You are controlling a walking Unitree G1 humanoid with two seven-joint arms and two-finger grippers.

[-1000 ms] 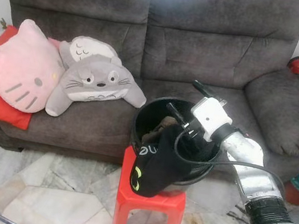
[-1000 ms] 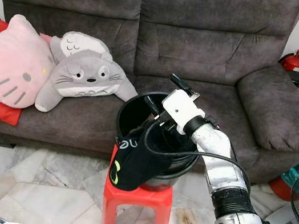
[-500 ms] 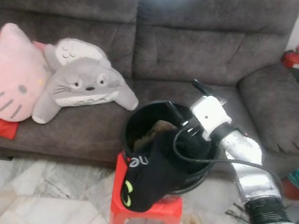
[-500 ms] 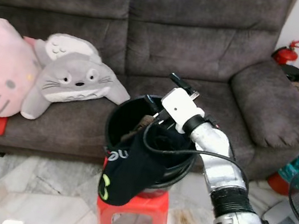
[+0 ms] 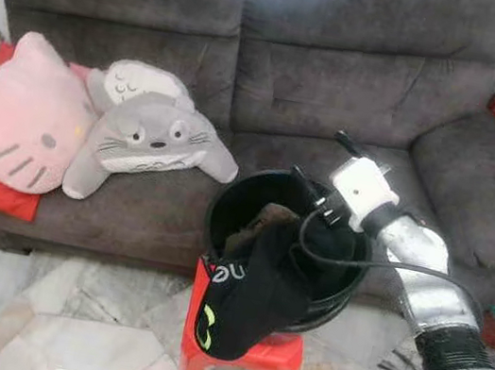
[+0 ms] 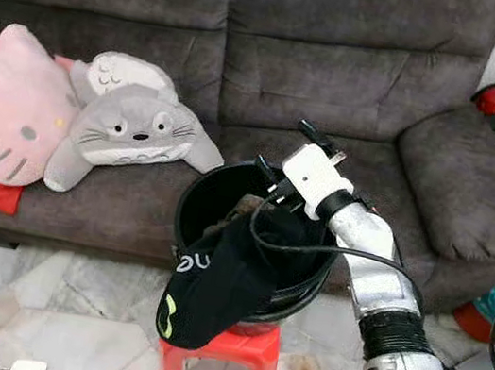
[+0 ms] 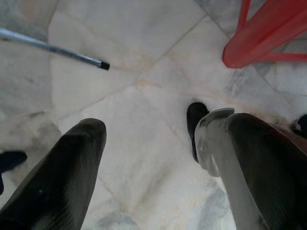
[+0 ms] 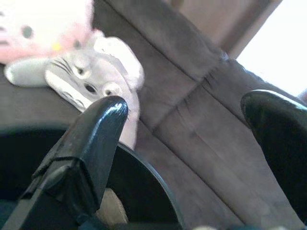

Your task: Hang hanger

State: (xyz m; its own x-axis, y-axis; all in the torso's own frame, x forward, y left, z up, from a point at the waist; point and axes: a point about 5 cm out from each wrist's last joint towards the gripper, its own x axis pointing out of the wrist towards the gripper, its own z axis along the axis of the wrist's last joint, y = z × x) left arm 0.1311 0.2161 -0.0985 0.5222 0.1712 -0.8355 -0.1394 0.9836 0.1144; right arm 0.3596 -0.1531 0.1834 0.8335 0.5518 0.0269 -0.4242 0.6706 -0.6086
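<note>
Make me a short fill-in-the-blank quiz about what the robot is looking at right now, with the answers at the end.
1. The black bucket stands on a small plastic stool whose colour is ____.
2. A black garment hangs over the bucket's rim toward the ____.
3. The right gripper, fingers apart, hovers above the ____.
4. The grey plush toy lies on the sofa beside a cushion whose colour is ____.

Answers: red; floor; bucket; pink
</note>
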